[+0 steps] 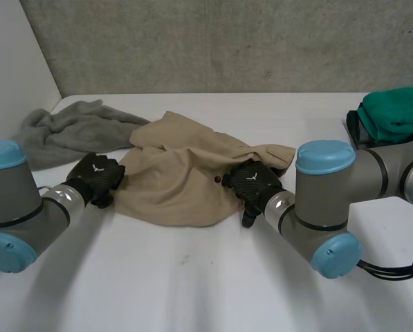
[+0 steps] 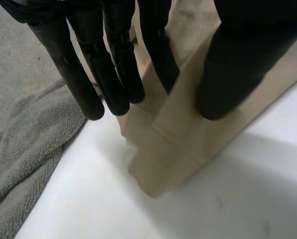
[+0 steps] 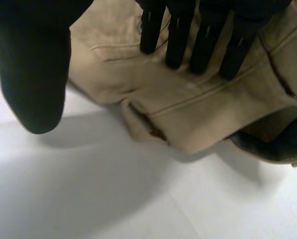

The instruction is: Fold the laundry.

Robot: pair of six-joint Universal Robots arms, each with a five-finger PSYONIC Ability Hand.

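— White table (image 1: 192, 277), beige garment (image 1: 178, 180) crumpled mid-table, grey towel (image 1: 68, 128) just beside its left edge.
— Hands?
— Left hand (image 1: 95, 176) and right hand (image 1: 253, 181) at opposite edges, fingers straight, thumbs apart, the garment's edge between them. I fear a shallow pinch slipping, or snagging the towel.

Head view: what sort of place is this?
Probably a robotics lab or test bench: a white table against a raw concrete wall, with a tan garment, a grey towel and a green cloth laid out before two robot arms.
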